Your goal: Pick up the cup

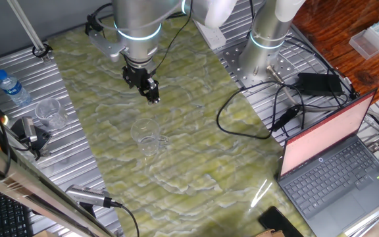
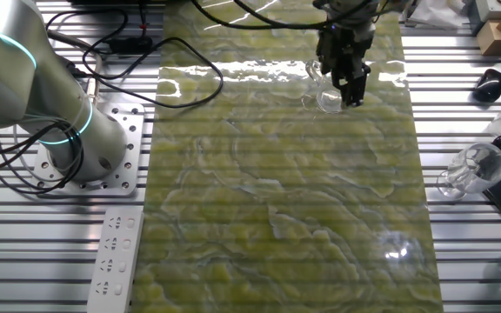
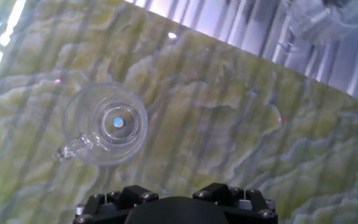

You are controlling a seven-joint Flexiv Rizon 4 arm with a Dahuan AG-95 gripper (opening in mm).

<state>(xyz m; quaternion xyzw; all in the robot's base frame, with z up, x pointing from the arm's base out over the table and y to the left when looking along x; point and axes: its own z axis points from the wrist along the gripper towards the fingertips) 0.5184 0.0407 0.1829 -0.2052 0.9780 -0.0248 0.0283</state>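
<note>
We see the cup [image 1: 148, 137] standing upright on the green and yellow mat [image 1: 196, 151], which has wavy lines like marble. The cup is clear like glass, with a round open rim and a small curly handle on its side. From the hand view we look straight down into the cup [image 3: 106, 124] and see rings inside rings, with a tiny blue dot in the middle of its bottom.

The gripper [image 1: 152, 90] is black and hangs in the air above the mat, near the cup but not touching it. We cannot tell how far apart its fingers are. It holds nothing.

Off the mat, on the shiny ridged metal table [image 1: 71, 155], stands another clear cup [image 1: 49, 112] with whiter walls. Beside it is a clear water bottle [image 1: 12, 87] with a blue cap. A laptop [image 1: 337, 155] with a pink screen sits open at the other side.
</note>
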